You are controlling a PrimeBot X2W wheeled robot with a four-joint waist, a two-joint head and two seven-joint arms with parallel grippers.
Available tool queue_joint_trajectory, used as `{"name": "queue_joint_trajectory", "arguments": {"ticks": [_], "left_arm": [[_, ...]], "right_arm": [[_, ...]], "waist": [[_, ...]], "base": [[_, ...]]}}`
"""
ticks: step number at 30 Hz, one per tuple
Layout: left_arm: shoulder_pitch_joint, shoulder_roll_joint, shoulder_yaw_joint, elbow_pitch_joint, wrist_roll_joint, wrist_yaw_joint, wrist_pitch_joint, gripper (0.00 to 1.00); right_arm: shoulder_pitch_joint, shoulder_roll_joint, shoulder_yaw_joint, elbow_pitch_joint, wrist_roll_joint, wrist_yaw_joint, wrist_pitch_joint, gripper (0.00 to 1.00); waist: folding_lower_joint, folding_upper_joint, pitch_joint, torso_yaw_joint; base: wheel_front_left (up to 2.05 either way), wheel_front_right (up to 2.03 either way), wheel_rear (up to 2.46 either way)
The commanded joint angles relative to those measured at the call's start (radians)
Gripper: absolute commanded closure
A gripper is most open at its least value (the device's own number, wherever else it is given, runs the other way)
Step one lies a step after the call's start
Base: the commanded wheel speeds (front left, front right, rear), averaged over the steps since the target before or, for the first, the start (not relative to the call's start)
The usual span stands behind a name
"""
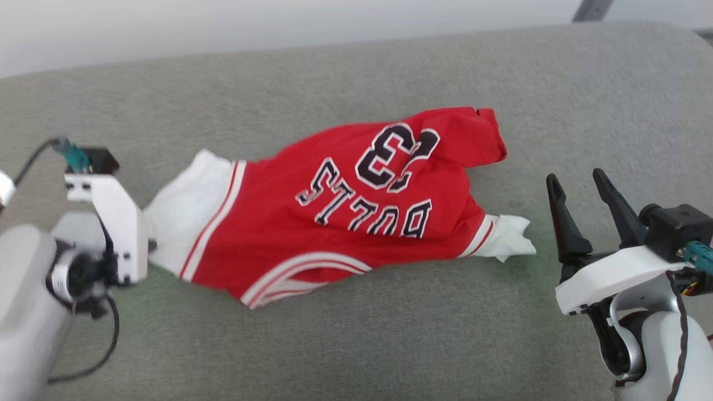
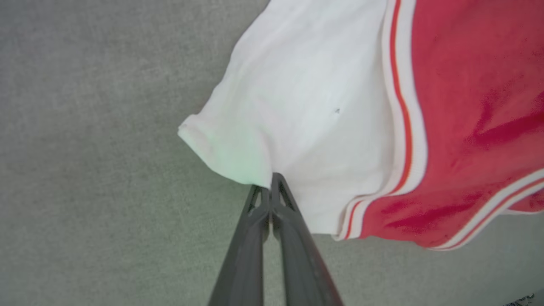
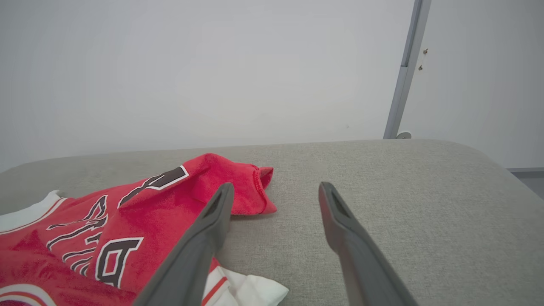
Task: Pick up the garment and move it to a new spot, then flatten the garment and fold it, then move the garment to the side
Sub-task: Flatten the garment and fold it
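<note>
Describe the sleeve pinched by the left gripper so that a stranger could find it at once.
On the grey cushion lies a red shirt. Its wide white sleeve spreads toward the left gripper, which is shut on its edge; the other sleeve is a small crumpled bunch.

garment [image 1: 262, 234] | lettering "BULLS"; number "23"; both upside down

the right gripper [image 3: 276, 189] hangs with its two dark fingers spread wide, nothing between them, over the grey padded surface [image 3: 403, 191]. the garment [image 3: 140, 212] lies crumpled toward the surface's left edge, red with black white-outlined lettering, a white sleeve [image 3: 250, 291] poking out near the near edge. one finger overlaps the red cloth, without touching it. beyond the far edge stand a pale wall [image 3: 212, 76] and a grey post [image 3: 403, 72].
</note>
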Motion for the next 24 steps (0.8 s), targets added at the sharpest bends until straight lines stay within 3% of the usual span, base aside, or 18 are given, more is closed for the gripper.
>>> {"name": "queue_joint_trajectory", "arguments": {"ticks": [1,12,20,22,23,24], "left_arm": [[0.03,0.012,0.002,-0.026,-0.011,0.016,0.01,1.0],[0.334,0.124,0.041,-0.411,-0.083,0.219,0.097,1.0],[0.419,0.139,0.062,-0.502,-0.105,0.272,0.075,1.0],[0.403,0.145,0.065,-0.51,-0.094,0.264,0.065,0.4],[0.403,0.145,0.065,-0.51,-0.094,0.264,0.065,0.4],[0.396,0.147,0.067,-0.514,-0.093,0.26,0.061,0.07]], "right_arm": [[0.01,-0.001,-0.002,-0.011,-0.004,0.0,0.006,0.0],[0.039,0.003,-0.011,-0.049,-0.002,0.0,0.051,0.0],[0.032,0.011,-0.007,-0.057,0.006,0.0,0.06,0.0],[0.029,0.012,-0.004,-0.055,0.01,0.0,0.058,0.0],[0.029,0.012,-0.004,-0.055,0.01,0.0,0.058,0.0],[0.03,0.012,-0.003,-0.054,0.012,0.0,0.056,0.0]], "waist": [[0.0,0.0,-0.022,0.022],[0.0,0.0,-0.034,0.038],[0.0,0.0,-0.016,0.031],[0.0,0.0,-0.013,0.028],[0.0,0.0,-0.013,0.028],[0.0,0.0,-0.013,0.026]], "base": [[0.0,0.0,0.0],[0.0,0.0,0.0],[0.0,0.0,0.0],[0.0,0.0,0.0],[0.0,0.0,0.0],[0.0,0.0,0.0]]}}
